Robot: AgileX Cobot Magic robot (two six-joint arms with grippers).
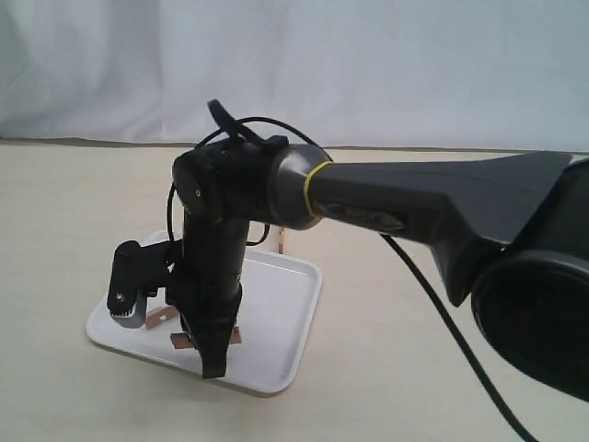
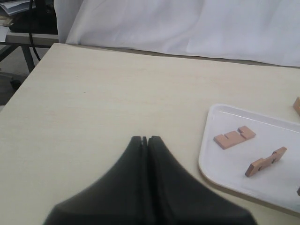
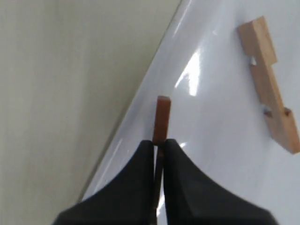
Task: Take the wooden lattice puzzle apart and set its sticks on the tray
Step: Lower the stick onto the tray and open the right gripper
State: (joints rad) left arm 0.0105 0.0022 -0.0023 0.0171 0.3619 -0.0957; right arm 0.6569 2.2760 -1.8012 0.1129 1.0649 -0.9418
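Note:
My right gripper [image 3: 159,141] is shut on a reddish-brown stick [image 3: 162,116] that pokes out beyond its fingertips, just above the white tray [image 3: 220,140] near its rim. In the exterior view the right gripper [image 1: 213,366] points straight down over the tray [image 1: 285,318]. Another notched stick [image 3: 269,89] lies flat on the tray. The left wrist view shows two sticks [image 2: 234,137] [image 2: 266,161] on the tray [image 2: 209,157]. My left gripper [image 2: 145,139] is shut and empty over bare table beside the tray. The assembled lattice puzzle does not show clearly.
A wooden piece [image 2: 296,106] sits at the picture's edge beyond the tray, cut off. A thin upright wooden bit [image 1: 280,241] stands behind the tray. The right arm [image 1: 414,207] and its cable [image 1: 442,322] span the table. A white cloth backs the scene.

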